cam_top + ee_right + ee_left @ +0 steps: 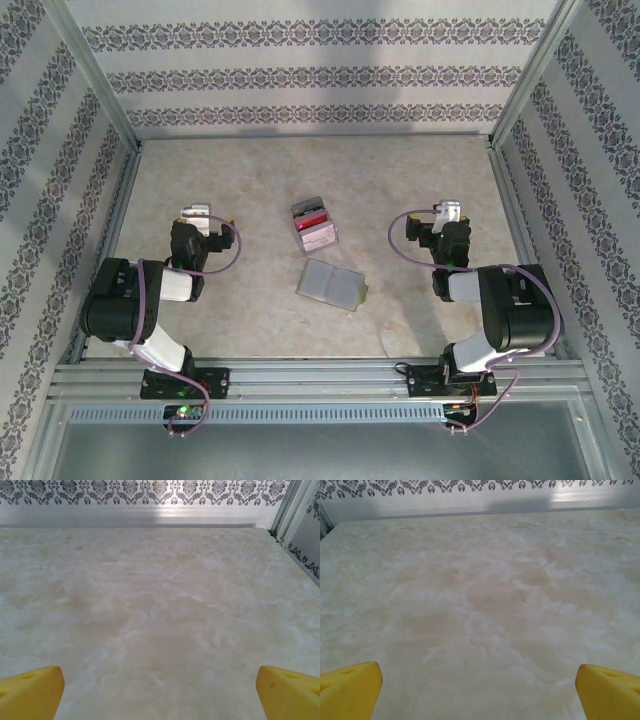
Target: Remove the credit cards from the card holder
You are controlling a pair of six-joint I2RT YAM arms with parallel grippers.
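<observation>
at the left, the left fingers [350, 690] stand spread, empty. midway across the worktop [220, 180] the card holder [330, 284] lies open, near a grey, red and white stack [312, 227]. the right fingers [287, 690] gape empty. pinched one-sided, the holder could skid on the smooth marbled surface; patterned walls [320, 70] enclose it.

Open card holder [330, 284], sleeves up, red-and-grey stack [313, 226] just beyond it

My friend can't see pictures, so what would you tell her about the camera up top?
A card holder lies pale side up in the middle of the table, with a grey, red and white stack just beyond it. The left gripper and right gripper sit off to either side, touching neither.
</observation>
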